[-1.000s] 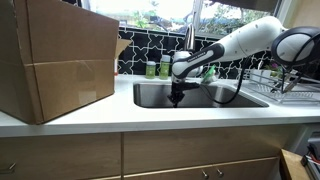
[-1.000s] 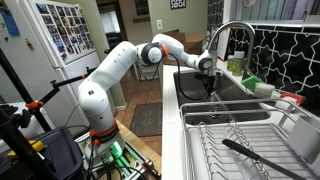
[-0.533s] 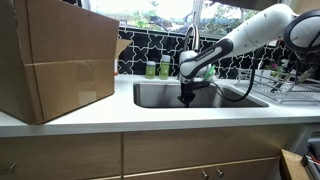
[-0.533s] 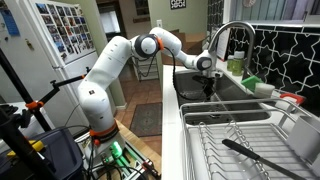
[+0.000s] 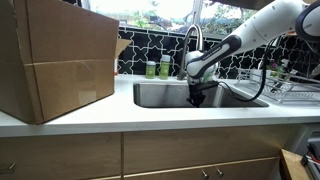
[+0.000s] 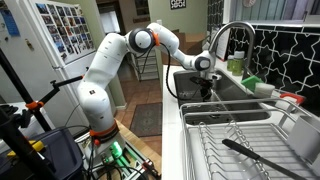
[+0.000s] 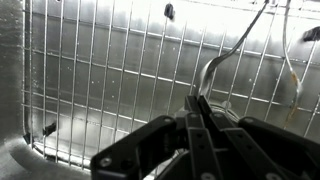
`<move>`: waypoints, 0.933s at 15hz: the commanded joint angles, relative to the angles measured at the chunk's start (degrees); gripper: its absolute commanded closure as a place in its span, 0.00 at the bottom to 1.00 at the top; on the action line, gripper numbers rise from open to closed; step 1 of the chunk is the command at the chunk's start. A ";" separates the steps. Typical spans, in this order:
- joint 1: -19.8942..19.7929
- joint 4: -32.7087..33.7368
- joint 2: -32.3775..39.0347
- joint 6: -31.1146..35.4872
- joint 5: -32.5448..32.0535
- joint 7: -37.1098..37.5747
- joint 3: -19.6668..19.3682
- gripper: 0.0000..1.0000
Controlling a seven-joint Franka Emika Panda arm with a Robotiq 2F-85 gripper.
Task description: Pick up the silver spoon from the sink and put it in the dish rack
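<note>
The gripper (image 7: 197,102) was down inside the sink (image 5: 160,96), below the rim and just right of the base of the tall curved faucet (image 5: 190,42). The white arm (image 5: 255,28) reached in from the right. In the wrist view its two dark fingers (image 7: 190,128) were clenched together at the tips, and the silver spoon (image 7: 226,54) ran out from between them. The spoon was a thin pale curve bending away toward the far right, above the wire grid (image 7: 100,90) that lay on the basin floor; the pinch sat on its near end. In both exterior views the spoon was too small to make out. The dish rack (image 5: 292,92) stood on the counter to the right of the sink, apart from the gripper, and in an exterior view a dark utensil (image 6: 250,150) lay across its bars. A big cardboard box (image 5: 55,60) sat on the counter left of the basin.
</note>
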 commanded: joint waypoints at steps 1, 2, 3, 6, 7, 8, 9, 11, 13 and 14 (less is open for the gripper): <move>-0.93 -2.25 -2.22 -2.58 2.08 -1.38 2.19 0.96; -1.23 -2.09 -2.24 -2.93 2.94 -2.31 2.98 0.96; -1.31 -2.10 -2.37 -3.37 3.79 -2.81 3.66 0.95; -0.79 -2.27 -3.40 -2.26 4.05 -1.48 3.51 0.95; -0.53 -2.29 -3.71 -2.28 3.79 -1.29 3.44 0.95; -0.16 -2.10 -3.83 -2.62 3.30 -1.06 3.40 0.95; 0.07 -1.87 -3.87 -2.75 2.97 -1.11 3.48 0.95; 0.95 -1.24 -3.92 -3.06 1.96 -0.47 3.35 0.95; 2.06 -1.33 -4.70 -3.55 0.73 0.93 2.81 0.95; 2.52 -1.56 -5.20 -3.71 0.23 1.83 2.56 0.95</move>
